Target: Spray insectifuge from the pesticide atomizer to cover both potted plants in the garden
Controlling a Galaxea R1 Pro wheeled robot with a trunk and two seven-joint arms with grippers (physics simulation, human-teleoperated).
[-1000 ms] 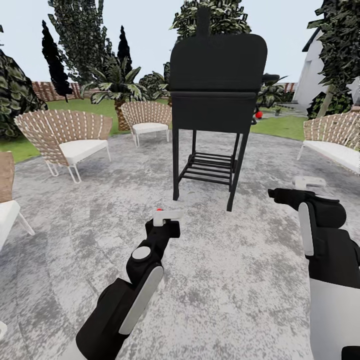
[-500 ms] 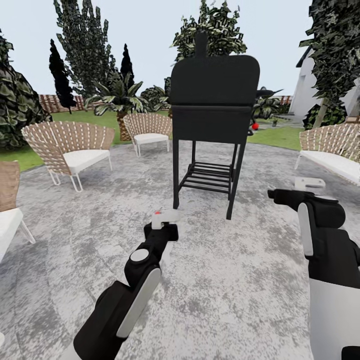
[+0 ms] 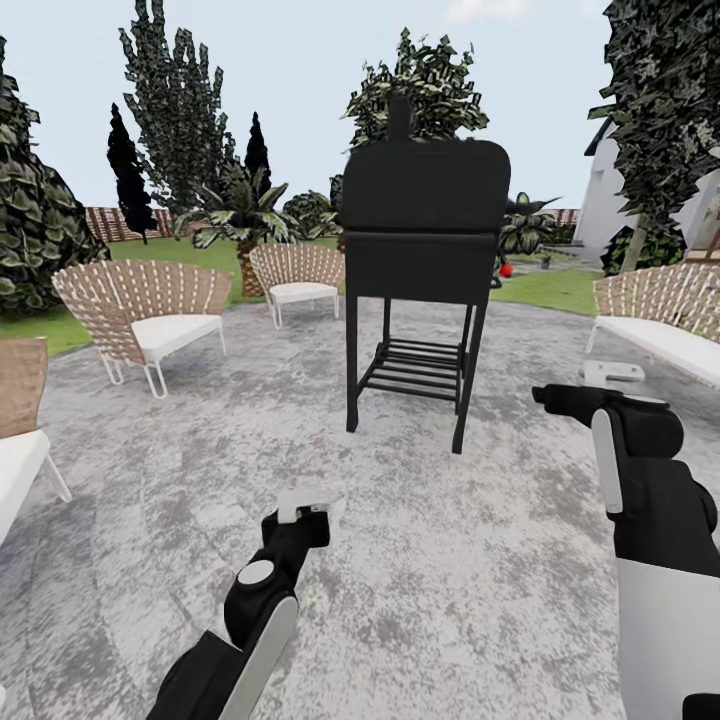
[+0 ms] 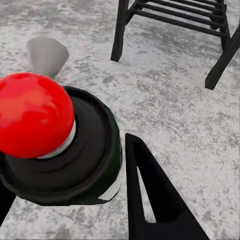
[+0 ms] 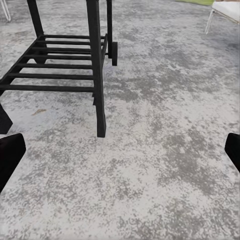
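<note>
Grey patio stone [image 3: 420, 560] surrounds me in the head view, black grill [image 3: 425, 250] ahead; I judge I'm carrying, plants unseen. Left wrist view: my left gripper [image 4: 75, 200] clamps the pesticide atomizer [image 4: 60, 145], red tip up. Right wrist view: my right gripper [image 5: 120, 150] gapes, empty. Next: find the 2 pots.

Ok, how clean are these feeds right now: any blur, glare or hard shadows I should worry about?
Head view: flat, even daylight, no glare, barely any shadow under the black grill. Left wrist view: the pesticide atomizer sits very close, its red tip looming large and soft-edged. Right wrist view: the stone patio looks sharp, without glare.
</note>
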